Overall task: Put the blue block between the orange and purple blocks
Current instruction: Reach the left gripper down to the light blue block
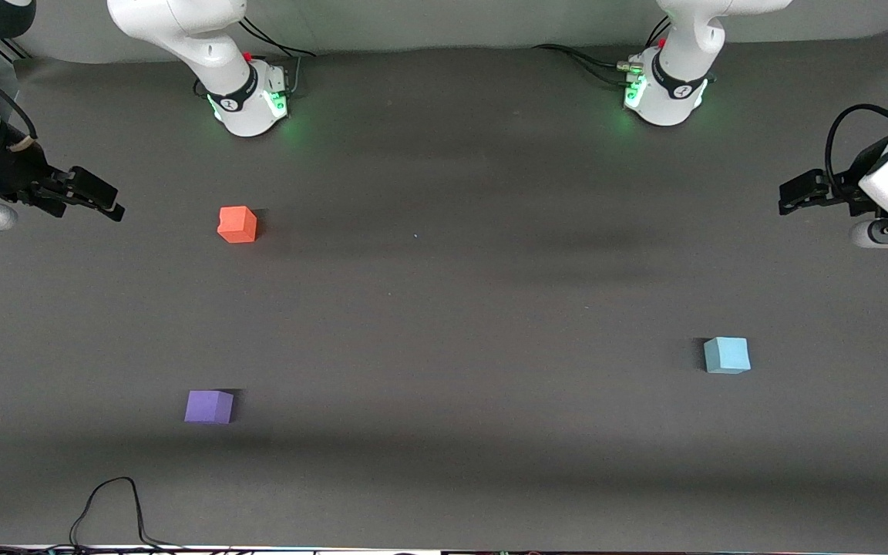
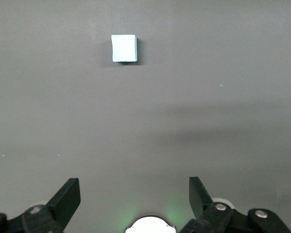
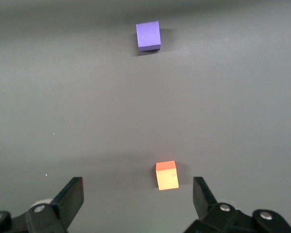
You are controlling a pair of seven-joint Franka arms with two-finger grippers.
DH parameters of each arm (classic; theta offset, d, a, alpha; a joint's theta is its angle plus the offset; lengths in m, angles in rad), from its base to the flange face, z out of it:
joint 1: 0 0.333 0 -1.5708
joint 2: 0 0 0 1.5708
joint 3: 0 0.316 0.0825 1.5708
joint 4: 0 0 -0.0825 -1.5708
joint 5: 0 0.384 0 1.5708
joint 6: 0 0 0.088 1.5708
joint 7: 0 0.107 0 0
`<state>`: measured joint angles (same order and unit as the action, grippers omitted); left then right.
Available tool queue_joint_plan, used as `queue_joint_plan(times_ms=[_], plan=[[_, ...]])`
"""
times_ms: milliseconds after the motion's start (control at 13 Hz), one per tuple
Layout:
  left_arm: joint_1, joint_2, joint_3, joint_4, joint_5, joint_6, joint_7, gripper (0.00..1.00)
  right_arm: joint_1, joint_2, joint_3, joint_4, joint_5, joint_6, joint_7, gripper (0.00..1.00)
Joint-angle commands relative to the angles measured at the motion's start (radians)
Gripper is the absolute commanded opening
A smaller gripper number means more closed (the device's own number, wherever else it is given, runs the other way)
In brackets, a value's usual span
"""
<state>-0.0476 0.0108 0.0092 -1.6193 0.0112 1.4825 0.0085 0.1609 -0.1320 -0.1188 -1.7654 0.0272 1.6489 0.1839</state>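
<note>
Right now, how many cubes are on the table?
3: orange block toward the right arm's end, purple block nearer the camera, blue block toward the left arm's end.

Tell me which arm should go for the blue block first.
The left arm. The blue block lies toward its end of the table, and the open left gripper has only it in view. The open right gripper is up by the orange block.

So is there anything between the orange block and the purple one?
No. The front view shows only bare table between the orange block and the purple block.
</note>
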Motion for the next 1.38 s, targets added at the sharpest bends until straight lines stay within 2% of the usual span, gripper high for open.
queue_joint_plan(times_ms=[0, 462, 923, 1154, 1308], plan=[[-0.02, -0.008, 0.017, 0.009, -0.01, -0.025, -0.015, 1.0, 0.003, -0.014, -0.004, -0.005, 0.017, -0.008, 0.003, 1.0], [-0.009, 0.018, 0.02, 0.015, -0.01, -0.002, 0.002, 1.0, 0.005, -0.014, -0.004, -0.005, 0.016, -0.011, 0.003, 1.0], [0.04, 0.293, 0.026, 0.327, -0.007, -0.005, 0.064, 1.0, 0.005, -0.014, -0.004, -0.005, 0.016, -0.011, 0.003, 1.0], [0.054, 0.327, 0.026, 0.337, -0.005, 0.013, 0.068, 1.0, 0.005, -0.014, -0.004, -0.005, 0.016, -0.011, 0.003, 1.0], [0.067, 0.371, 0.026, 0.325, -0.004, 0.071, 0.068, 1.0, 0.003, -0.014, -0.004, -0.006, 0.016, -0.011, 0.005, 1.0]])
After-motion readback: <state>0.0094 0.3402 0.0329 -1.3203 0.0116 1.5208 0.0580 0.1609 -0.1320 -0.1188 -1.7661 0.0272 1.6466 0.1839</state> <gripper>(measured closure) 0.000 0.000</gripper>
